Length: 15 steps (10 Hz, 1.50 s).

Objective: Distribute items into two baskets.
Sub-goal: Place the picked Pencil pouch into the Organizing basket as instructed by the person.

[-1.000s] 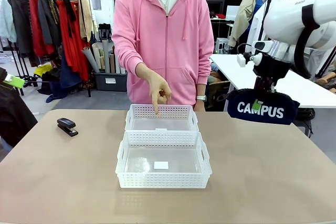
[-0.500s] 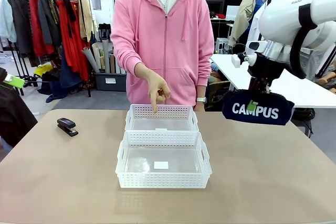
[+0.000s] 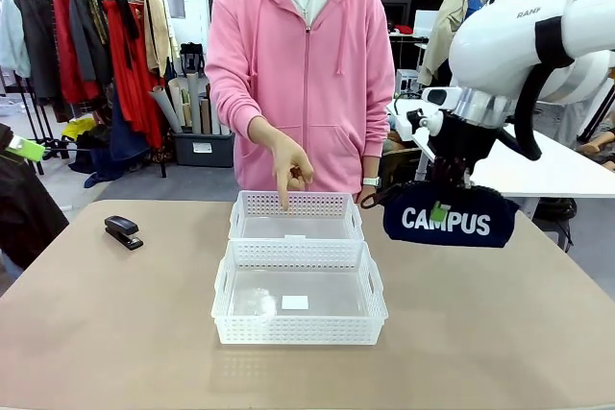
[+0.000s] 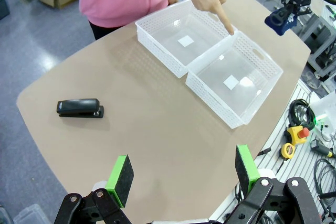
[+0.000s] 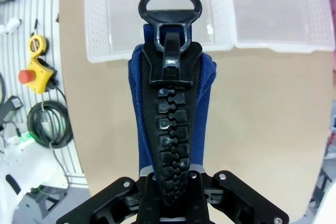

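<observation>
Step in hand: the pouch delivery; I judge that the first item is travelling to a basket and that nothing has been distributed yet.
Right claw (image 3: pixel 440 210): clamped together on the zip seam along the top of the navy pouch (image 3: pixel 471 223), holding it in the air to the right of the baskets.
Navy pouch: hanging level below the claw and clear of the table (image 3: pixel 500 333), with the white CAMPUS lettering facing the near side and the ring pull pointing left toward the baskets.
Left claw (image 4: pixel 181 174): jaws standing wide apart and gripping nothing, hovering high over the left part of the table.
Black stapler (image 3: pixel 123 231): lying on the table at the far left, well apart from both baskets and untouched.
Far basket (image 3: pixel 296 205): sitting at the table's centre and touching the near basket (image 3: pixel 298 328); both are holding nothing but a small white label on the floor.
Person's hand (image 3: pixel 291 172): pointing one finger down at the far basket.
Next move: probably carrying the pouch further left until it is hanging squarely over the far basket, lowering it inside the rim, then parting the jaws. The pouch is nearly as long as the basket, so it is needing a careful line-up.
</observation>
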Motion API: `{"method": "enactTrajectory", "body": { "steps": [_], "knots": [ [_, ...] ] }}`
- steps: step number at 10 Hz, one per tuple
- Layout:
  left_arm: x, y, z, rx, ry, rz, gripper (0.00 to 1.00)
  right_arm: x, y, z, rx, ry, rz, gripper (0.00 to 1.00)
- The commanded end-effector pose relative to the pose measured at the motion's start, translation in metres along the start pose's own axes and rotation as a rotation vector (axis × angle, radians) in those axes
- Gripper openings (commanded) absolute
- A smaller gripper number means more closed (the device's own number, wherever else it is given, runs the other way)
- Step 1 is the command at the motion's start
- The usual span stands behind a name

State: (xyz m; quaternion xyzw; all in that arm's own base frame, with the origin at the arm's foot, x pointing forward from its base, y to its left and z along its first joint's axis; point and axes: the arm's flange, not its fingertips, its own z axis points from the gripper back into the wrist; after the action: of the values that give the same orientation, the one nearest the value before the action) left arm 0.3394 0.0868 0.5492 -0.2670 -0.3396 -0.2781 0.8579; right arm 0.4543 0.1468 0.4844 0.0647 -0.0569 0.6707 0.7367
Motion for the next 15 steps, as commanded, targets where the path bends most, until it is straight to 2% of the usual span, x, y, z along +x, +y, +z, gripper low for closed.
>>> {"method": "enactTrajectory", "body": {
  "steps": [1, 4, 12, 15],
  "knots": [
    [0.001, 0.001, 0.000, -0.012, -0.017, -0.012, 1.00, 0.009, 0.011, -0.009, -0.034, -0.033, -0.023, 0.00],
    [0.001, 0.001, 0.000, -0.012, -0.017, -0.012, 1.00, 0.032, 0.019, -0.023, -0.025, -0.066, -0.022, 0.00],
    [0.001, 0.001, 0.000, -0.012, -0.017, -0.012, 1.00, 0.124, 0.026, -0.049, -0.007, -0.039, 0.051, 0.00],
    [0.001, 0.001, 0.000, -0.012, -0.017, -0.012, 1.00, 0.144, 0.031, -0.063, -0.029, -0.057, 0.065, 0.00]
  ]
}}
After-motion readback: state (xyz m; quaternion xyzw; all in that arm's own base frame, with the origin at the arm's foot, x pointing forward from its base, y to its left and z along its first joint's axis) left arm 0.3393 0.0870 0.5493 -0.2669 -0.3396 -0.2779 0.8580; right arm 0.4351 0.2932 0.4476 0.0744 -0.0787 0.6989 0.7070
